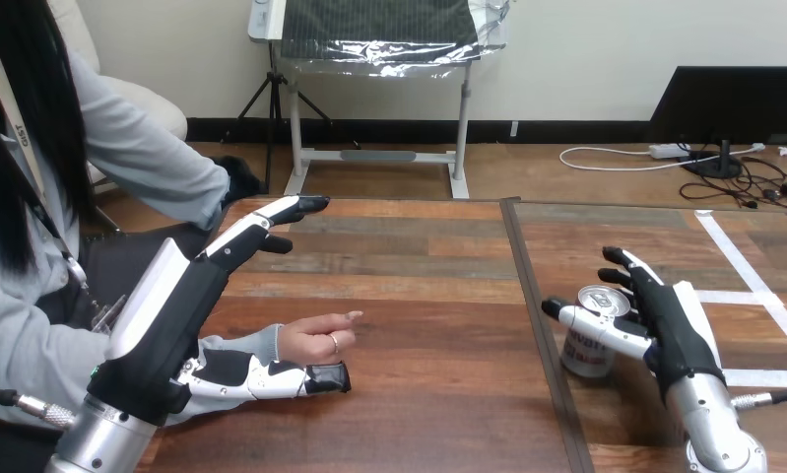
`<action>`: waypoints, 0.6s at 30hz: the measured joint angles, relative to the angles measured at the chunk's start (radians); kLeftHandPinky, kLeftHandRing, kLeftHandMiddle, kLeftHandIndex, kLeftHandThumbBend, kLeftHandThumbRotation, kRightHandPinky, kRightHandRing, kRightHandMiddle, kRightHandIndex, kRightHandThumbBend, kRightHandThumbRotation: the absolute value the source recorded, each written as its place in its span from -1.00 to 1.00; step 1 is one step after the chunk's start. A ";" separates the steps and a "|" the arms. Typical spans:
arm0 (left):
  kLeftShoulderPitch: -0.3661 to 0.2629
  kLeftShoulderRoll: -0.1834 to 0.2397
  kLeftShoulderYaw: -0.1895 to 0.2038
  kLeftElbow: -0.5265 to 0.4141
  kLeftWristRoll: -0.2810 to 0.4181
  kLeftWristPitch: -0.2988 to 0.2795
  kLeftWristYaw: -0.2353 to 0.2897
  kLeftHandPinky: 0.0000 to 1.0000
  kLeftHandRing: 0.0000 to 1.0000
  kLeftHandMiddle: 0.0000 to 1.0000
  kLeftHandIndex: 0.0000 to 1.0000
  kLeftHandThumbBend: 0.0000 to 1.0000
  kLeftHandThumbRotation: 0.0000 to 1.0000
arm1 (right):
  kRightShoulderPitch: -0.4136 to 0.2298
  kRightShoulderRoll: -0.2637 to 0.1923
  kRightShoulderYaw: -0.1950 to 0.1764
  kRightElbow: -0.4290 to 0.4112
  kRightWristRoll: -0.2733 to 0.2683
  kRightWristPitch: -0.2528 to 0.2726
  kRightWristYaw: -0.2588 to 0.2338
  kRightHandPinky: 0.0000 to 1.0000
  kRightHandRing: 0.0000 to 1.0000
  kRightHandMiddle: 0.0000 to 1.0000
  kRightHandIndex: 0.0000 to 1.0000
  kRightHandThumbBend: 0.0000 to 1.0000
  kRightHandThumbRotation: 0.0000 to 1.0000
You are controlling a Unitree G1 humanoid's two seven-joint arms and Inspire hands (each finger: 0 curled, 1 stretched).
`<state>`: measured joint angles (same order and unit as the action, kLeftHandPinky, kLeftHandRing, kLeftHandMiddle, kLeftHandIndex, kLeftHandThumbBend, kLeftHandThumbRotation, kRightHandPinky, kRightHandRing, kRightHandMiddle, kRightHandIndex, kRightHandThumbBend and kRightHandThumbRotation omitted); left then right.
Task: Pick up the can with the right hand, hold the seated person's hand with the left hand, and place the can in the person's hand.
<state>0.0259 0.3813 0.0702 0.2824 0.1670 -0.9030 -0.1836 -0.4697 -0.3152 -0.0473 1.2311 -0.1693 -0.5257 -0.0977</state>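
Filling most of the view is a big wooden table [419,296] made of dark brown planks. A thin dark strip [527,286] runs down it from 12 o'clock to 6 o'clock. Lines of white tape [773,377] cross the wood over at 3 o'clock.

The robot's left hand [172,305] comes in at 8 o'clock. Its fingers [261,225] are straight and reach up toward 11 o'clock, up off the wood. Its thumb lies flat and points to the middle of the table, so the hand is spread wide.

The robot's right hand [670,325] is at 4 o'clock. Its thumb goes across the near side of the can [584,355] and its fingers reach out along the far side. The can stands upright on the table, just right of the dark strip.

The person's hand [310,340] rests on the table at 7 o'clock, in the gap between the left hand's thumb and fingers. It lies just beside the thumb. I cannot tell if they touch.
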 measured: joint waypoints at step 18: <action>0.000 0.001 -0.002 0.000 -0.023 -0.005 -0.021 0.49 0.74 0.76 0.68 1.00 -0.37 | 0.018 0.003 -0.001 0.000 0.009 -0.002 0.000 0.52 0.64 0.77 0.84 1.00 -0.30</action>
<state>0.0263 0.3820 0.0683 0.2826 0.1438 -0.9079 -0.2042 -0.4517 -0.3121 -0.0484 1.2310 -0.1607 -0.5275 -0.0982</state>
